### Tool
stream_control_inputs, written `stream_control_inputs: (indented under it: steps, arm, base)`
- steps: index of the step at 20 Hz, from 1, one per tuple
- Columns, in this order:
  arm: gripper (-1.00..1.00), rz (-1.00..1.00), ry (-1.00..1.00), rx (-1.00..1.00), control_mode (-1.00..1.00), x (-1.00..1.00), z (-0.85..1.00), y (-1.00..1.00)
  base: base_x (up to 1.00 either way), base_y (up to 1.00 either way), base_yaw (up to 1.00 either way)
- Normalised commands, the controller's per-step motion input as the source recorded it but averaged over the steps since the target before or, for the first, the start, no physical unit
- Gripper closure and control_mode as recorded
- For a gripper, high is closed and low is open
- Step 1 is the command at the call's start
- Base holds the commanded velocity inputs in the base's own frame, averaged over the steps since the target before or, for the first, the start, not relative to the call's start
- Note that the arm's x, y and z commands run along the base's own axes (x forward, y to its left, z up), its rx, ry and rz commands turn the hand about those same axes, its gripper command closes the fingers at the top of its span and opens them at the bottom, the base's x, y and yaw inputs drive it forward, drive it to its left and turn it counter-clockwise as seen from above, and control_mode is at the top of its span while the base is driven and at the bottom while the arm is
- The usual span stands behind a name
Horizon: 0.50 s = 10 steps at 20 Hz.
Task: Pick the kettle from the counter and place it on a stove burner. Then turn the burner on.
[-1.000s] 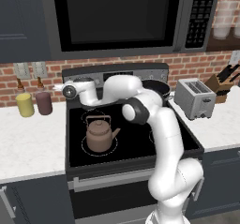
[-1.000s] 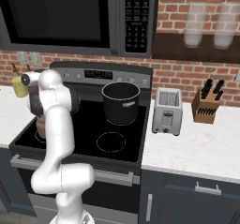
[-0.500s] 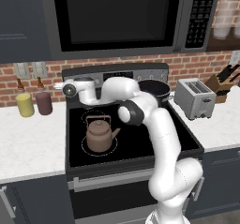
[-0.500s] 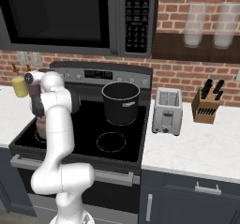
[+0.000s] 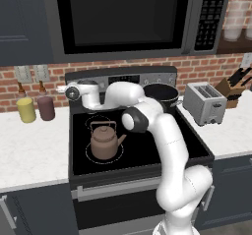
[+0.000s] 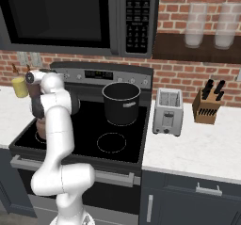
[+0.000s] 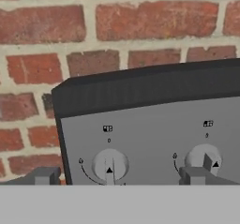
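Two knobs [image 7: 109, 165] ahead of wide-open, empty gripper [image 7: 117, 176]; likely stiff, small, best pinched across. Kettle [image 5: 104, 140] sitting on stove burner [image 5: 89, 153], at seven o'clock from black pot [image 5: 161, 94].

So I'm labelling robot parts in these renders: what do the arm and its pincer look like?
The arm is glossy white, built of rounded tubular segments with dark grey caps at the joints and no visible cables or markings. In the hand view the pincer shows as two small, blocky, dark grey fingertips.
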Motion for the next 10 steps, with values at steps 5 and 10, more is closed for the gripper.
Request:
stream_control_inputs:
  steps: [5, 10]
  arm:
    - [-1.0, 0.0, 0.0, 0.0, -1.0, 0.0, -0.18, 0.0]
    - [-1.0, 0.0, 0.0, 0.0, -1.0, 0.0, -0.2, 0.0]
  base:
    - [0.0, 0.0, 0.0]
    - [0.0, 0.0, 0.0]
